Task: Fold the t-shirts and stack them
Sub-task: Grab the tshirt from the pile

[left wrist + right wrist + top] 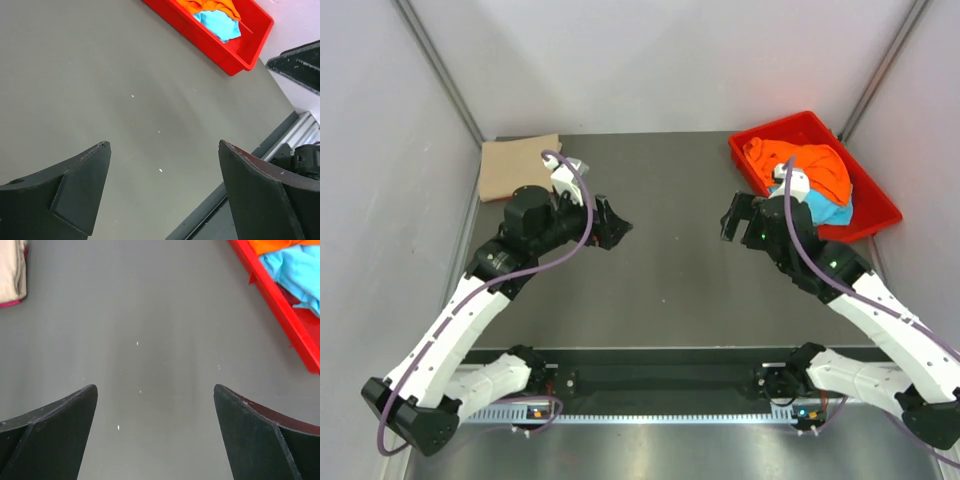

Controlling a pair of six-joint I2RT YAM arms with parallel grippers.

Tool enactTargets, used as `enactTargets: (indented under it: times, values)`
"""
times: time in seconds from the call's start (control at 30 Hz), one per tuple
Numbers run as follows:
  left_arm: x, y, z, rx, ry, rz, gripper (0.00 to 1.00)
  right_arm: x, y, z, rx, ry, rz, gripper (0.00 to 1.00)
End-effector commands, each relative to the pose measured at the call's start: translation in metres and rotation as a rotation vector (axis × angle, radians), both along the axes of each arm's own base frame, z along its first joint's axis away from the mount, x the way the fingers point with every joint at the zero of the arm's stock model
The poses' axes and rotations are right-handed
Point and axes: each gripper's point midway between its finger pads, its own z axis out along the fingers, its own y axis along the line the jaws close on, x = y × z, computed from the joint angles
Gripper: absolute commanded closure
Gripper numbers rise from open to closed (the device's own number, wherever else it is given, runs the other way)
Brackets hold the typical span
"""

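Note:
A folded tan t-shirt (518,165) lies at the table's back left; its edge shows in the right wrist view (11,270). A crumpled orange t-shirt (800,165) and a turquoise t-shirt (828,210) lie in the red bin (875,195) at the back right; both also show in the left wrist view, orange (210,6) and turquoise (219,24). My left gripper (615,225) is open and empty above the table's middle left. My right gripper (735,217) is open and empty just left of the bin.
The grey table top (670,270) lies between the two grippers. White walls stand on both sides and at the back. The arm bases and a metal rail (660,385) run along the near edge.

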Motion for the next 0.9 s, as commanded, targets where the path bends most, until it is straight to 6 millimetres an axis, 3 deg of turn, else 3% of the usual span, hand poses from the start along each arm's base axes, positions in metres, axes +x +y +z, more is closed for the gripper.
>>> enactTargets:
  times: [0.0,0.13,0.23,0.33,0.37,0.4,0.43,0.47,0.5,0.57,0.6,0.73,0.77,0.83,0.87]
  values:
    - [0.0,0.008,0.011,0.022,-0.065,0.016,0.07,0.009,-0.006,0.021,0.003,-0.049,-0.054,0.0]
    - [0.012,0.025,0.0,0.053,-0.043,0.143,0.03,0.022,-0.017,0.021,-0.069,-0.073,-0.123,0.0]
    - [0.021,0.038,-0.008,0.094,-0.053,0.218,0.04,0.047,-0.042,0.031,-0.157,-0.122,-0.243,0.0]
    - [0.018,0.042,-0.021,0.125,-0.072,0.214,0.06,0.081,-0.069,0.026,-0.174,-0.111,-0.326,0.0]
    - [0.016,0.04,-0.031,0.135,-0.064,0.195,0.06,0.094,-0.072,0.014,-0.191,-0.075,-0.321,0.0]
    - [0.011,0.038,-0.032,0.129,-0.07,0.166,0.07,0.106,-0.097,0.01,-0.198,-0.058,-0.389,0.0]
    - [0.009,0.036,-0.035,0.123,-0.071,0.155,0.07,0.117,-0.106,0.015,-0.195,-0.06,-0.417,0.0]
    - [0.007,0.035,-0.047,0.119,-0.044,0.148,0.07,0.131,-0.114,0.001,-0.212,-0.019,-0.432,0.0]
    - [0.004,0.03,-0.047,0.102,-0.045,0.121,0.07,0.14,-0.139,-0.003,-0.214,-0.001,-0.493,0.0]
    - [0.0,0.025,-0.054,0.107,-0.024,0.083,0.1,0.167,-0.152,-0.016,-0.198,0.028,-0.517,0.0]
    - [-0.001,0.024,-0.059,0.119,-0.004,0.074,0.12,0.176,-0.172,-0.022,-0.189,0.041,-0.556,0.0]
    - [0.001,0.025,-0.059,0.13,0.005,0.084,0.13,0.23,-0.188,-0.054,-0.135,0.1,-0.532,0.07]
    - [0.001,0.025,-0.059,0.128,0.0,0.082,0.13,0.236,-0.203,-0.057,-0.134,0.105,-0.556,0.09]
    - [0.0,0.026,-0.058,0.127,-0.006,0.084,0.13,0.253,-0.21,-0.055,-0.139,0.083,-0.57,0.1]
    - [0.002,0.028,-0.058,0.132,-0.011,0.096,0.13,0.261,-0.214,-0.07,-0.142,0.108,-0.572,0.11]
